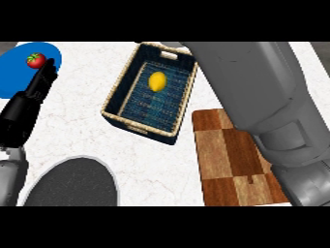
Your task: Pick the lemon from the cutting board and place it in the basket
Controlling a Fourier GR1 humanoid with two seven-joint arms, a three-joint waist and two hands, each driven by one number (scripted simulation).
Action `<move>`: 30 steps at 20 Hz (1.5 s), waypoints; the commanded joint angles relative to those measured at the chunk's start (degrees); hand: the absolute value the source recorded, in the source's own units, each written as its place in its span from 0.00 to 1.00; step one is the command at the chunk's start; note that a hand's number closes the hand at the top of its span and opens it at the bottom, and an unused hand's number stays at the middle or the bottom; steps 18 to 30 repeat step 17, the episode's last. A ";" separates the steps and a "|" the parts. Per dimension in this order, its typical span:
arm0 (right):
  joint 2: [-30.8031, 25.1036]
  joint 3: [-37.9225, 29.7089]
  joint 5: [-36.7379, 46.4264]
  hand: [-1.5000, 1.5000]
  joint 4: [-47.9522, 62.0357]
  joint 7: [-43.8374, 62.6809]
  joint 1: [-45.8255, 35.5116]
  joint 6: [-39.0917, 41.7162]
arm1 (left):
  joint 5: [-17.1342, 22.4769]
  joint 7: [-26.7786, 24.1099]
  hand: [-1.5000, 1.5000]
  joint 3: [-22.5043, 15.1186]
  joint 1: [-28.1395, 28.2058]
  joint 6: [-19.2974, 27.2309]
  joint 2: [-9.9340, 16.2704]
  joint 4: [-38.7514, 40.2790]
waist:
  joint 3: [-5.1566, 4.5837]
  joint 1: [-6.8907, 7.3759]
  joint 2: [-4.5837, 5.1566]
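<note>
lemon point(157, 81) in basket point(123, 93) — long axis upright

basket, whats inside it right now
The lemon lies alone on the floor of the basket. The right forearm covers the basket's far right corner, so that spot is hidden.

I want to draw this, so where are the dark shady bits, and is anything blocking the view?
Head view: even light, no glare; the yellow lemon lies in the dark blue woven basket, whose inside looks shadier than the white marble counter. The big grey right forearm covers part of the checkered wooden cutting board; its hand is hidden. The black left hand overlaps the blue plate.
</note>
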 commanded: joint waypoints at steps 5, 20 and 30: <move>-2.58 -9.38 -2.17 0.00 -5.33 0.09 0.53 -17.50 | -1.11 -0.73 0.50 -1.68 2.62 0.26 -1.29 -1.62 | 0.06 -0.03 -0.15; -13.08 -17.16 -1.66 0.00 -13.74 -2.79 12.67 -31.66 | -2.94 0.69 0.50 -1.84 0.70 2.65 -2.60 -0.78 | 0.10 -1.66 -0.26; -13.08 -17.16 -1.66 0.00 -13.74 -2.79 12.67 -31.66 | -2.94 0.69 0.50 -1.84 0.70 2.65 -2.60 -0.78 | 0.10 -1.66 -0.26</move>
